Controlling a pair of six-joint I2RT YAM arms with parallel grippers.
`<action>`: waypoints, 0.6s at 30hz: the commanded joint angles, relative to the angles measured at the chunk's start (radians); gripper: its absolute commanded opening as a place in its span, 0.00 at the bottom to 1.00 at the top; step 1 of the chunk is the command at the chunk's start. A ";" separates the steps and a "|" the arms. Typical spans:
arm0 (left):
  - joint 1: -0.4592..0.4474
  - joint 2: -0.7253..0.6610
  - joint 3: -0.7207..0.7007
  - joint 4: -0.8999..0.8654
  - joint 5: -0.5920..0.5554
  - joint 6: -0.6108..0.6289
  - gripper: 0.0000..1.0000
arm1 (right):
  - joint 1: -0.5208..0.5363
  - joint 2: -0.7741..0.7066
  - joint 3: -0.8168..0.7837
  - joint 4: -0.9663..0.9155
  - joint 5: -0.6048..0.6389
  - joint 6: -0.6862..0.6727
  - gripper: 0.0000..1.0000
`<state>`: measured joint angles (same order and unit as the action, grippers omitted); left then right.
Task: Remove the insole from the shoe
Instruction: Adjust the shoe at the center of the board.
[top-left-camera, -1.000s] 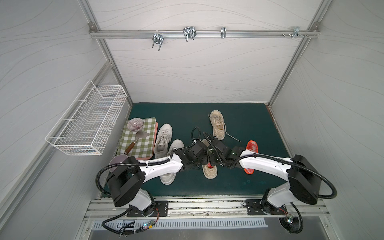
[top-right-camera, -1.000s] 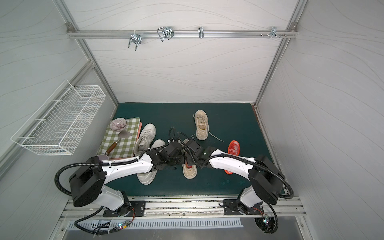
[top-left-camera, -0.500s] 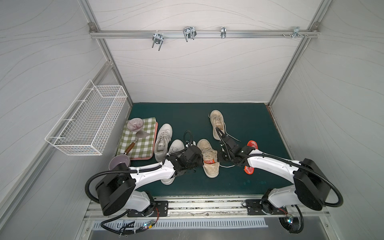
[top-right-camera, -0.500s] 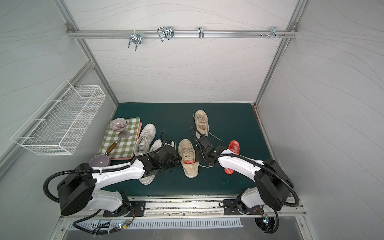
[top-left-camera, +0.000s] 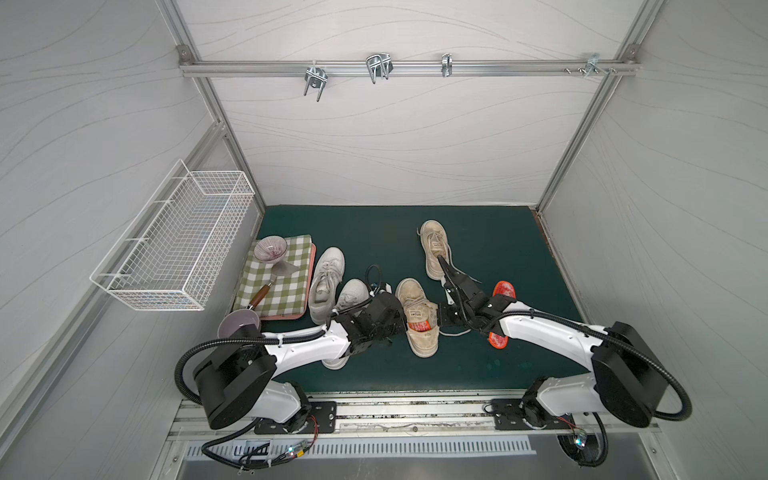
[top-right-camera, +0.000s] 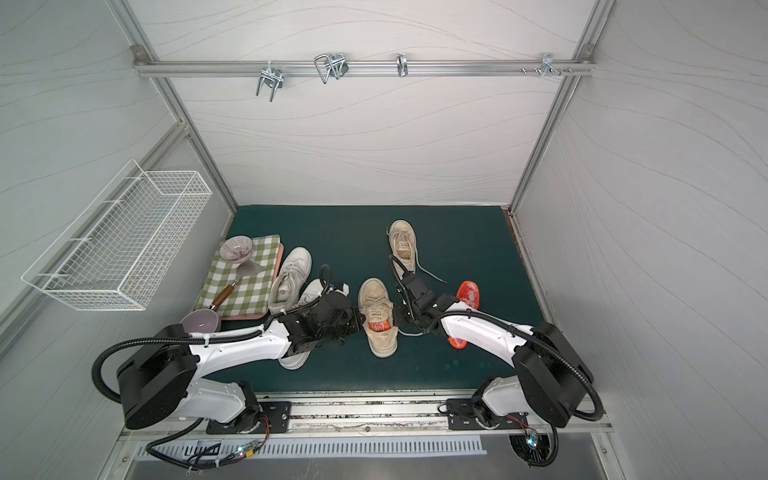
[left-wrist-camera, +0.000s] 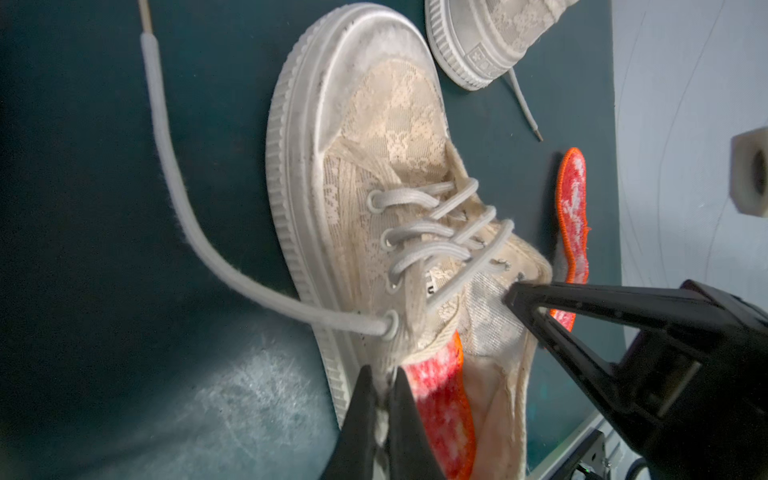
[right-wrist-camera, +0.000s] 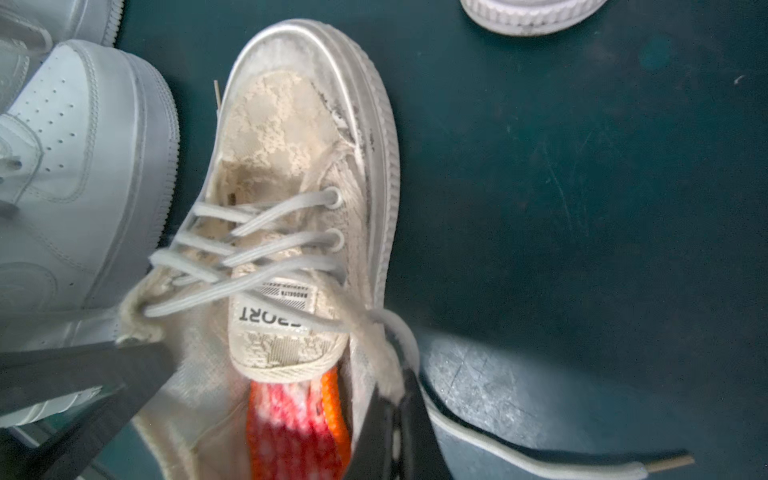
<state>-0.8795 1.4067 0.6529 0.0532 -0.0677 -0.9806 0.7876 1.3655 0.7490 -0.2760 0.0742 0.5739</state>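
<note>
The left tool (left-wrist-camera: 382, 376) and right tool (right-wrist-camera: 398, 401) are pinching opposite rims of the beige shoe (left-wrist-camera: 390, 124). The red insole (left-wrist-camera: 440, 407) is lying inside, between them.

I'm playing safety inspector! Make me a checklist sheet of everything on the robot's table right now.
Surface: green mat, scuffed in spots.
Job's things: beige shoe with the red-orange insole still inside.
Clutter: spare insole loose on the mat, second beige shoe, white sneakers, checked cloth with striped bowl and spatula, purple bowl.
Grippers: left gripper and right gripper are both shut, pinching opposite edges of the beige shoe's opening.
Cables: black hoses along both arms; thin wires by the front rail.
Surroundings: white walls, wire basket on a side wall, rail with hooks overhead.
</note>
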 joint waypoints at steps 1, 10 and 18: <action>-0.020 0.032 0.053 -0.004 -0.022 0.027 0.00 | 0.031 -0.012 0.014 -0.072 0.030 -0.083 0.06; -0.043 0.068 0.067 0.022 0.006 0.008 0.04 | 0.141 -0.006 0.022 -0.080 0.004 -0.148 0.53; -0.043 0.016 0.038 -0.006 -0.038 0.007 0.12 | 0.153 0.081 0.057 -0.083 0.048 -0.138 0.71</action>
<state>-0.9173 1.4513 0.6926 0.0582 -0.0765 -0.9699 0.9325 1.4128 0.7837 -0.3244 0.0948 0.4435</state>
